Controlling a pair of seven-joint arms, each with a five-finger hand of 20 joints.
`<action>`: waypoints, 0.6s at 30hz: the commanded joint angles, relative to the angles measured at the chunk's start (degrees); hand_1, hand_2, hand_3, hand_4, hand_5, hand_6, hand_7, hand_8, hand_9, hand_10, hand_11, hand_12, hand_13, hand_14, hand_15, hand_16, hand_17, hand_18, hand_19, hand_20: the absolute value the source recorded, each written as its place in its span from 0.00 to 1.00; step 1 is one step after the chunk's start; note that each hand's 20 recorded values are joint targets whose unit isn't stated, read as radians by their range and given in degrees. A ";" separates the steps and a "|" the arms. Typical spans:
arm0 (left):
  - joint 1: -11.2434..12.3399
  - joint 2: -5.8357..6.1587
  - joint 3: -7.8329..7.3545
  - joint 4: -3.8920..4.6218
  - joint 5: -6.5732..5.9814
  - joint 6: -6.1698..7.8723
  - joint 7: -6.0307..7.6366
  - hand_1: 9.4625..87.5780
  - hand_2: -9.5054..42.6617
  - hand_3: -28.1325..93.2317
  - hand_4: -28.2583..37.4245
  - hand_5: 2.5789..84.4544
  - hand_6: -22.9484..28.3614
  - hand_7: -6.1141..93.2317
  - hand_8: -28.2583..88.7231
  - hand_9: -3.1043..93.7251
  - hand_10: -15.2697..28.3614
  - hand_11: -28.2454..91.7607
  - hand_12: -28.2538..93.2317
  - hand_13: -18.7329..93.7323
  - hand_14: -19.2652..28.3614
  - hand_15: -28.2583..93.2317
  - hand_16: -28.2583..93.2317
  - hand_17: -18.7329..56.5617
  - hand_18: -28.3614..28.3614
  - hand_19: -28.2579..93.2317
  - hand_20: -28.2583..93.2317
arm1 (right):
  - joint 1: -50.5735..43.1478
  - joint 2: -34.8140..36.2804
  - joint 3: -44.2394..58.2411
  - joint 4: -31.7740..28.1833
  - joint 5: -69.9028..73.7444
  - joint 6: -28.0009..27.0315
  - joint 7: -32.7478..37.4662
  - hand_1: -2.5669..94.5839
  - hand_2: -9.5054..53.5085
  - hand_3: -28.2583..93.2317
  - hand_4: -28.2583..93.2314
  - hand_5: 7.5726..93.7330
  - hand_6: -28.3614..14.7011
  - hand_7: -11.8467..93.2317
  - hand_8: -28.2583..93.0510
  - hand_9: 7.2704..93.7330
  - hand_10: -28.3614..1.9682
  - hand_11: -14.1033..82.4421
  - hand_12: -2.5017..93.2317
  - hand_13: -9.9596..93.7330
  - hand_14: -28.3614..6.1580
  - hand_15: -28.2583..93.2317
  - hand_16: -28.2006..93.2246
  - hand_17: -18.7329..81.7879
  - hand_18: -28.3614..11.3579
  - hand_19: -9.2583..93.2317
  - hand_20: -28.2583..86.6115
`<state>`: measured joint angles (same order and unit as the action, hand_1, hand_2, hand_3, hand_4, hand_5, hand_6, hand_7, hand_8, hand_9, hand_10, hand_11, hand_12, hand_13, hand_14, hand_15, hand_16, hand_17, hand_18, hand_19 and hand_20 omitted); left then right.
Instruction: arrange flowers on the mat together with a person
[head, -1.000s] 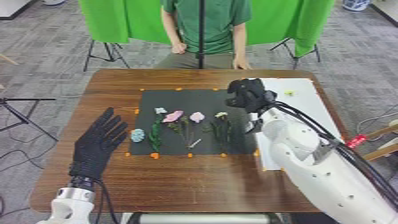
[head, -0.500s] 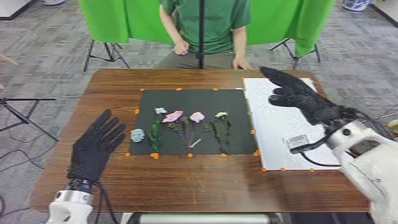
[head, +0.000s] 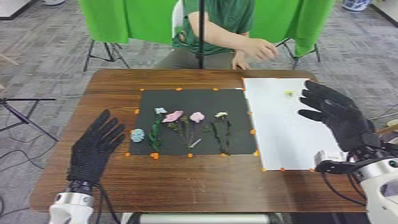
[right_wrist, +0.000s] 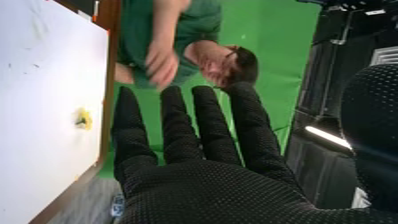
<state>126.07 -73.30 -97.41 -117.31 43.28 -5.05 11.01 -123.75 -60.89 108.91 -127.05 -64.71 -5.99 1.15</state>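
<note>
1. Black rectangular mat (head: 182, 97): it is lying on the brown wooden table (head: 195, 185), with small orange markers (head: 155, 156) dotting its edges.
2. Flowers on the mat, from left to right: a pale blue clustered bloom (head: 137, 135) is resting at the left edge; a small white bloom on a leafy green stem (head: 155, 135) is lying beside it; a pink bloom (head: 172, 117) and a pale pink bloom (head: 197, 117) are occupying the middle, their thin stems running towards the robot; a cream-white bloom on a leafy stem (head: 221, 115) is lying nearer the right edge.
3. White rectangular sheet (head: 284, 135): it is adjoining the mat on the right and bearing a small yellow flower (head: 289, 93) near its far end.
4. Right hand (head: 349, 125), gloved in black: it is hanging at the sheet's right edge, pointing away from the robot. In the right wrist view its fingers (right_wrist: 178, 125) are extending nearly straight and slightly apart, the thumb standing wide of them; they are holding nothing.
5. Left hand (head: 91, 147), likewise gloved: it is hovering at the table's left side, apart from the mat, its fingers extending almost straight and gripping nothing.
</note>
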 joint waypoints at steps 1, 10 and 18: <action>0.35 0.26 -0.25 0.08 0.57 0.48 -0.38 0.22 0.21 0.82 0.05 0.34 0.49 0.20 0.17 0.30 0.60 0.35 0.35 0.35 0.70 0.39 0.26 0.09 0.89 0.59 0.30 | -2.58 -3.66 1.81 -1.29 -0.47 -2.93 -0.74 0.18 0.13 0.91 0.05 0.26 0.53 0.23 0.17 0.26 0.49 0.18 0.25 0.33 0.49 0.23 0.54 0.20 0.18 0.45 0.43; -1.24 0.01 0.20 0.97 0.38 0.26 -0.93 0.22 0.21 0.82 0.05 0.34 0.49 0.20 0.17 0.30 0.60 0.35 0.35 0.35 0.69 0.39 0.26 0.09 0.89 0.59 0.31 | -0.60 -0.92 -1.10 -1.12 0.68 -0.38 3.42 0.19 0.17 0.91 0.05 0.27 0.53 0.24 0.16 0.28 0.46 0.22 0.26 0.34 0.48 0.26 0.55 0.20 0.17 0.48 0.44; -1.69 0.50 0.76 1.40 0.56 -0.49 -0.92 0.22 0.21 0.82 0.05 0.33 0.49 0.20 0.17 0.29 0.60 0.35 0.35 0.35 0.69 0.39 0.26 0.09 0.89 0.59 0.31 | 1.21 -0.52 -1.22 -0.02 1.19 -0.11 5.95 0.20 0.17 0.92 0.05 0.27 0.52 0.25 0.16 0.27 0.46 0.22 0.26 0.34 0.48 0.29 0.54 0.21 0.17 0.50 0.45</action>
<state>124.44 -73.12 -97.28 -116.59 43.47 -5.04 10.75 -123.72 -62.30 107.66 -127.67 -63.85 -6.80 6.12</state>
